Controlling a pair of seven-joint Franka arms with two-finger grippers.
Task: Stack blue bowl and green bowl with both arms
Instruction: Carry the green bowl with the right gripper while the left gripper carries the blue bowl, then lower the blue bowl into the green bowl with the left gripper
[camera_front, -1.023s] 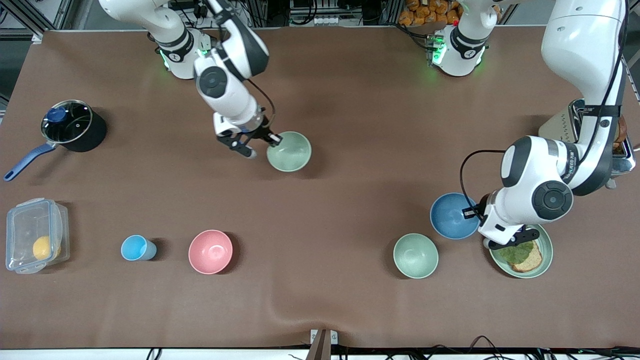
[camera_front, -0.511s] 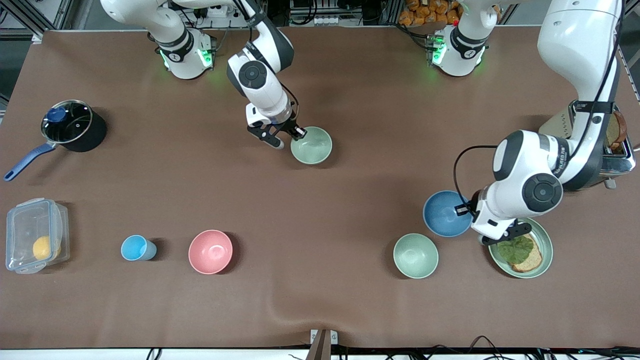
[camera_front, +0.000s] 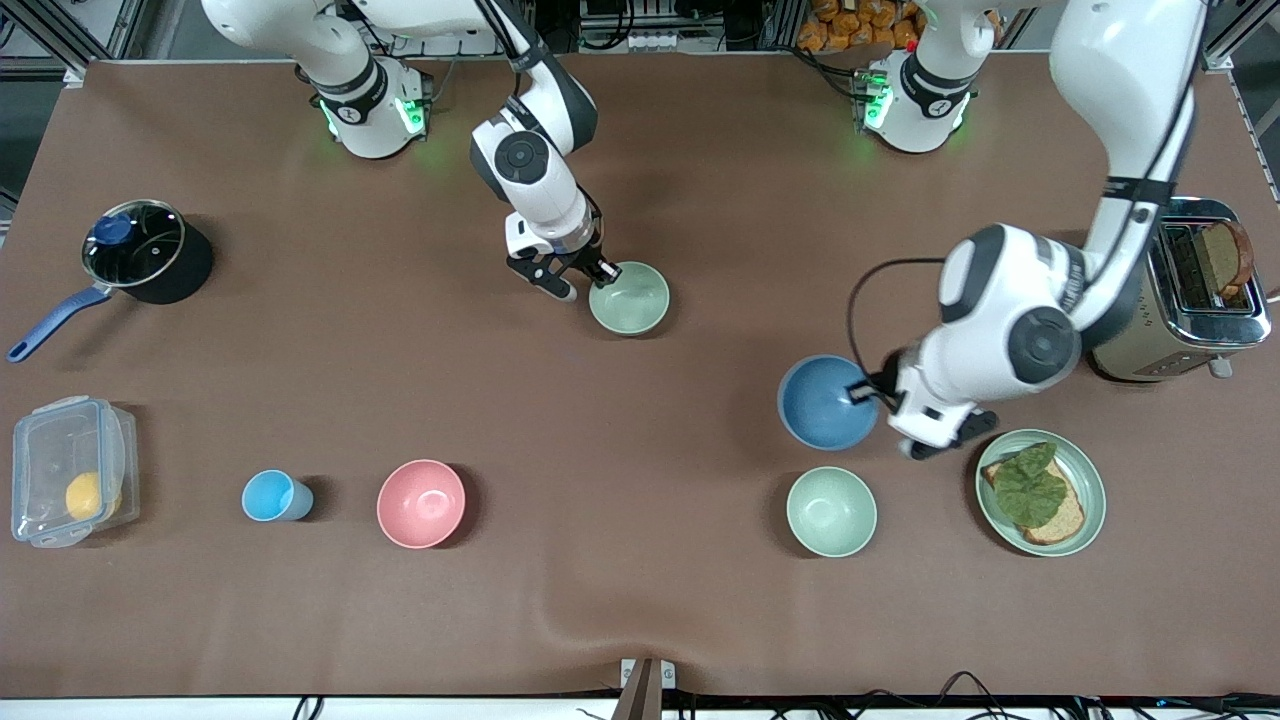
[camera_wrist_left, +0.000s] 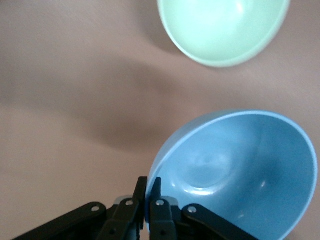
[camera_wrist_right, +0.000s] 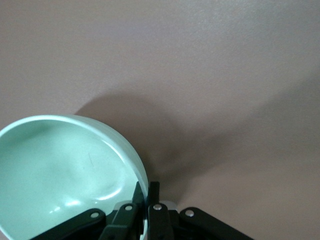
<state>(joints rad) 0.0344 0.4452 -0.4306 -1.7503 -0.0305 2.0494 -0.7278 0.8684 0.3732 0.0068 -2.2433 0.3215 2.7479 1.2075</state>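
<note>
Containers noted: a clear lidded box (camera_front: 70, 470) at the right arm's end of the table holds a yellow fruit (camera_front: 86, 494); a green plate (camera_front: 1092, 500) at the left arm's end carries toast topped with a leaf (camera_front: 1030, 485); a toaster (camera_front: 1180, 300) beside it has a slice of bread (camera_front: 1222, 252) standing in its slot; a black saucepan (camera_front: 148, 250) with a glass lid sits at the right arm's end. A light-blue cup (camera_front: 274, 496), a pink bowl (camera_front: 421, 503) and a second, loose green bowl (camera_front: 831, 511) show nothing inside. The left gripper (camera_front: 872, 392) is clamped on the rim of the blue bowl (camera_front: 826, 402), one finger inside and one outside, the bowl raised and tilted over bare table just beside the loose green bowl; the left wrist view shows the jaws pinched on the blue bowl's rim. The right gripper (camera_front: 592, 274) likewise pinches the rim of the green bowl (camera_front: 630, 298), which is over the table's middle, well apart from the blue bowl; both held bowls are empty
</note>
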